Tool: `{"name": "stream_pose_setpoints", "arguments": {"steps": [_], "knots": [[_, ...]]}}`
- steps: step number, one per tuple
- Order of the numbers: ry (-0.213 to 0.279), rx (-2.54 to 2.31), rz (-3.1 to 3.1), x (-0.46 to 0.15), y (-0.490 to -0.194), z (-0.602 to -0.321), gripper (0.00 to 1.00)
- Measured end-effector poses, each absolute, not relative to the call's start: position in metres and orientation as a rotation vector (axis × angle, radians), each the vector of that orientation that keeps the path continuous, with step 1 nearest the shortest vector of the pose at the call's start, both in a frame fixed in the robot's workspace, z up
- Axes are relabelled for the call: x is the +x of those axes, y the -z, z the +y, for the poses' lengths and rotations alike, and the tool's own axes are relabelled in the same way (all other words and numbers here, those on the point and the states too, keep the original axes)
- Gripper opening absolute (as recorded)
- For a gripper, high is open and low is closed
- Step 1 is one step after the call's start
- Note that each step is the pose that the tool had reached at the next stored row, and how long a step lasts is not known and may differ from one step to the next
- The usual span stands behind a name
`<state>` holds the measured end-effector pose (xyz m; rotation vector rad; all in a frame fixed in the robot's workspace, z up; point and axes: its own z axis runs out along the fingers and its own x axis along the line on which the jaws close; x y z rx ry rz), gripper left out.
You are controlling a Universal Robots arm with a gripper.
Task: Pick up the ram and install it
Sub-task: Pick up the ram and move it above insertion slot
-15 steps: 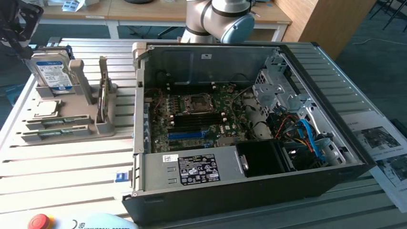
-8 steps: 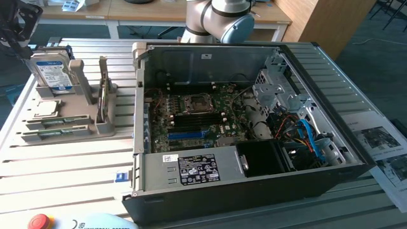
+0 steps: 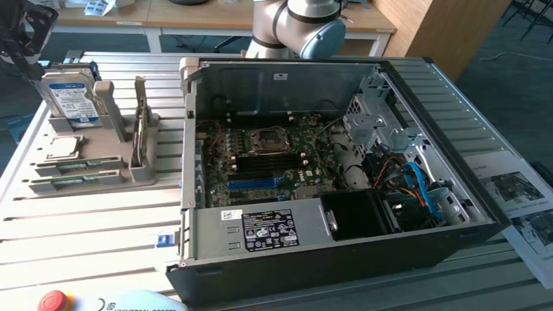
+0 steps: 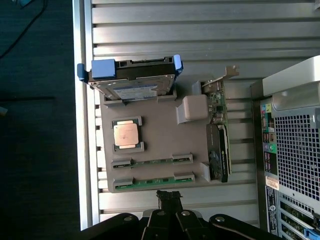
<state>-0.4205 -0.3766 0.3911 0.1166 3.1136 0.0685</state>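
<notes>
Ram sticks (image 4: 152,181), two thin green boards, sit in parallel slots of a grey moulded holder (image 4: 160,135), mostly sunk from sight. At that end of the holder the black gripper (image 4: 170,196), partly cut off, hangs with fingers pressed together, grasping nothing. A silver CPU (image 4: 126,135), a labelled hard drive (image 4: 132,90) and a card (image 4: 220,140) share the holder on a ribbed metal table (image 4: 200,30) beside an open computer case (image 3: 346,265).

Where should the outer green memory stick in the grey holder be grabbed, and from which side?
Probably pinch the ram across its thin faces at mid-length, coming straight down from above. It stands on edge in a slot of the grey holder, end brackets covering its tips, so just the long top edge is free.
</notes>
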Motion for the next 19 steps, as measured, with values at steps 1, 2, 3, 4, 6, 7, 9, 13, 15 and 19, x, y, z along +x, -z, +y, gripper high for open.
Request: {"name": "stream_pose_setpoints", "arguments": {"steps": [1, 2, 3, 4, 6, 7, 9, 13, 15, 19], "knots": [[-0.068, 0.117, 3.114, -0.4204, -0.3912, -0.3766, 0.10], [-0.069, 0.116, 3.114, -0.4205, -0.3911, -0.3766, 0.10], [-0.068, 0.111, 3.114, -0.4204, -0.3911, -0.3766, 0.10], [-0.069, 0.099, 3.114, -0.4205, -0.3911, -0.3766, 0.10], [-0.069, 0.077, 3.115, -0.4204, -0.3910, -0.3766, 0.10], [-0.069, 0.064, 3.116, -0.4203, -0.3910, -0.3766, 0.10], [-0.069, 0.036, 3.117, -0.4202, -0.3908, -0.3766, 0.10], [-0.070, -0.027, 3.119, -0.4201, -0.3907, -0.3766, 0.10], [-0.070, -0.058, 3.119, -0.4201, -0.3906, -0.3766, 0.10], [-0.071, -0.119, 3.118, -0.4201, -0.3906, -0.3766, 0.10]]}}
